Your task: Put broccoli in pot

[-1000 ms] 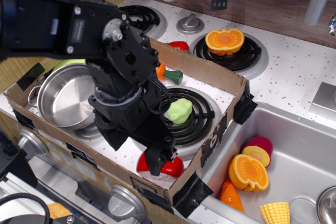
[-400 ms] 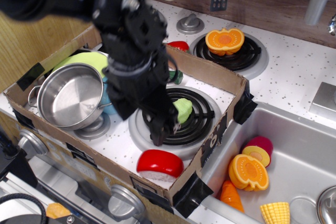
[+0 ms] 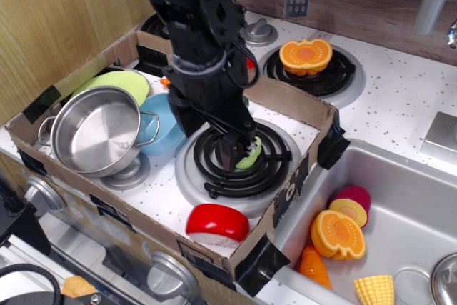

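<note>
Where black coils ring the burner, lumpy lime broccoli point(image 3: 249, 156) under pincer point(image 3: 235, 153).

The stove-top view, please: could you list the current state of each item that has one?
gripper: down at the broccoli, grip unclear
broccoli: on the coil burner, mostly hidden
pot: upright, empty
blue cup: beside the pot
red toy: lying at the box's front wall

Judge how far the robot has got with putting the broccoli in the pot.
Done: the gripper has come down onto the broccoli on the black burner. In hand: reaching to grip it; whether the fingers grip it cannot be told. Left: lifting it, carrying it left past the blue cup and dropping it into the pot, whose inside shows only bare metal.
</note>
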`<state>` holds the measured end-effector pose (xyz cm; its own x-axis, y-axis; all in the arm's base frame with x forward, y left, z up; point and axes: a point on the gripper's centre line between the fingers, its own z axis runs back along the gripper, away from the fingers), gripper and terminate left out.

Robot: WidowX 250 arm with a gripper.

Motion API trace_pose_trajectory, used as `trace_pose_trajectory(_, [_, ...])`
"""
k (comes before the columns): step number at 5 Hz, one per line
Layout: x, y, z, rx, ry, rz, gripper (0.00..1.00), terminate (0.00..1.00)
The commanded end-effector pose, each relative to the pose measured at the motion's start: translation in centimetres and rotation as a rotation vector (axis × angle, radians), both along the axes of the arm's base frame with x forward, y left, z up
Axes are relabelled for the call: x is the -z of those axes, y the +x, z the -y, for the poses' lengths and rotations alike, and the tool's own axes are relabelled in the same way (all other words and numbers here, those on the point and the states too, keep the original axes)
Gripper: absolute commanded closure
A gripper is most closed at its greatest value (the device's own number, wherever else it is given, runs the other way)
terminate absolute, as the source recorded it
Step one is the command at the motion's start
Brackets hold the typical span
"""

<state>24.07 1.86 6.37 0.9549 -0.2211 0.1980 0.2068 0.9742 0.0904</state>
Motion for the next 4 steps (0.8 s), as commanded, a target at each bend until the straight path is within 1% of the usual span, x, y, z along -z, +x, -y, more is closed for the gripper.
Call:
trace_pose_trajectory(1, [1.5,3.1,-0.6,0.053,-0.029,0.071,0.00,0.00])
trace_pose_trajectory(2, [2.4,3.5,-0.9,0.065,-0.042,0.085,0.00,0.00])
trace_pose_trajectory(3, [3.5,3.6,-0.7,0.068,-0.072,0.093,0.00,0.00])
trace_pose_trajectory(4, [4.4,3.5,0.0,0.057,-0.084,0.101,0.00,0.00])
